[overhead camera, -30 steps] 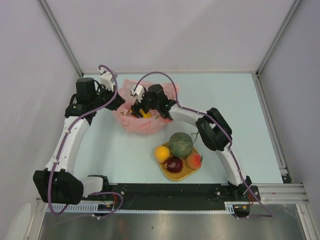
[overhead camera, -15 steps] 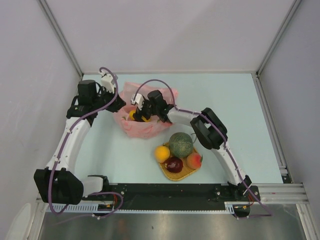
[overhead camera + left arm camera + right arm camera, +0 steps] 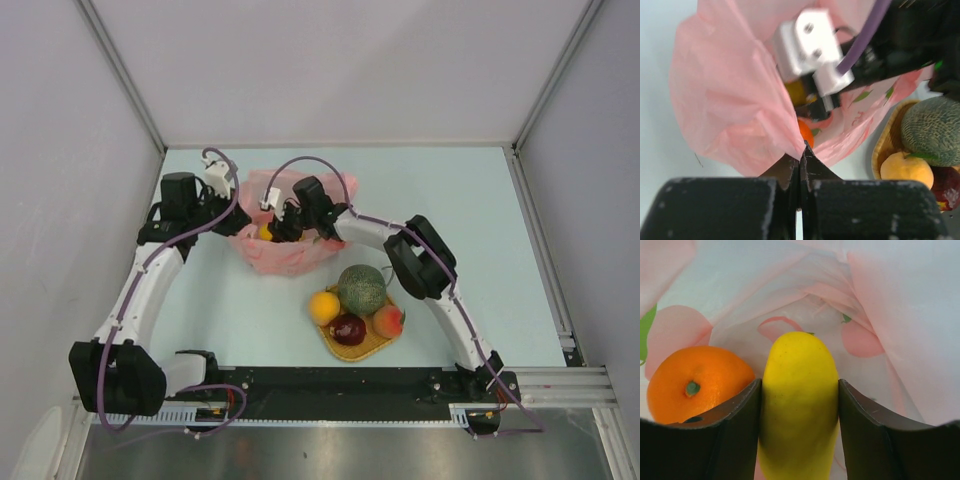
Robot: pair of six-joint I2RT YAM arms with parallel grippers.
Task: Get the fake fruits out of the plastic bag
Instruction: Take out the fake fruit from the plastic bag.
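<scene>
Right pincer, spread wide a second ago, has now squeezed onto the yellow fruit inside the plastic bag, far-left of the mat. Left pincer stays pinched on the bag rim. Looks ready to lift out; orange still inside.

1. Seen from above, the tips of the right gripper are sunk in the plastic bag. Its load shows only as a yellow speck.
2. In the right wrist view, the yellow fruit runs off the bottom edge. A finger covers the lower side of the orange.
3. In the left wrist view, the right edge cuts the melon and the dark red apple.
4. Fruit covers most of the woven mat.
</scene>
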